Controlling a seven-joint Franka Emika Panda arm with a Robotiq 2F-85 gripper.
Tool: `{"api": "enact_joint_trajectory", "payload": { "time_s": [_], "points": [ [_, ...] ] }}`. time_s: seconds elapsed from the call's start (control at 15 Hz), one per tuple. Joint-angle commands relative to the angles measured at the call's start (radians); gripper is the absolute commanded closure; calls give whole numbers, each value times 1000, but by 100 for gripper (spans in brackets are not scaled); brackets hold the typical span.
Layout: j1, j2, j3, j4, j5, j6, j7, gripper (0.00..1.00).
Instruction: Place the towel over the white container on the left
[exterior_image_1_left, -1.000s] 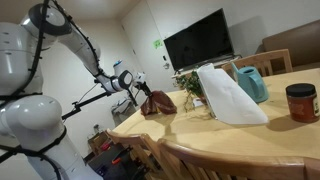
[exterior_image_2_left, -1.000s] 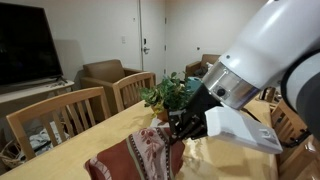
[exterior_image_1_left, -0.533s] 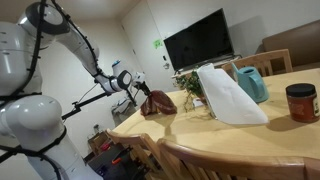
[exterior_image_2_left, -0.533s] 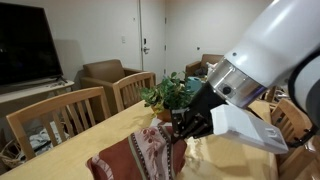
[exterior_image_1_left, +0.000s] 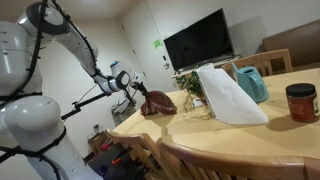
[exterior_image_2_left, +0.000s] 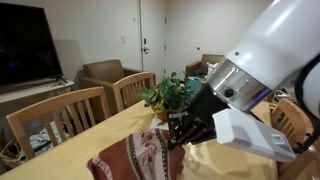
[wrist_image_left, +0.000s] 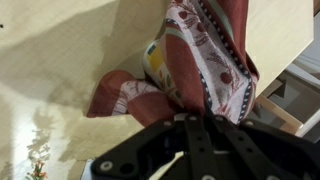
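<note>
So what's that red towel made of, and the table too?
The towel looks like soft woven cloth, matte, red with a printed pattern: it folds and droops in bunches. The table looks like pale wood with a smooth, slightly shiny finish; faint grain streaks show, though it could be laminate.

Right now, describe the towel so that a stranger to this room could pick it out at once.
Start at the pale wooden table and go to the end near the potted plant, where the gripper hangs. The towel is the bunched cloth pinched in that gripper. It is the only soft thing there: dark red with a pale patterned band, unlike the white container and teal jug.
</note>
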Motion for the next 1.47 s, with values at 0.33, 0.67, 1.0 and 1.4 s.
{"api": "enact_joint_trajectory", "payload": {
  "time_s": [0.33,0.67,1.0,1.4],
  "points": [
    [-165,-8,162,-10,116,-7,-69,96],
    [-214,4,196,0,159,-27,-111,47],
    [-212,7,184,5,178,-52,-149,8],
    [-171,27,141,19,126,-52,-157,0]
  ]
}}
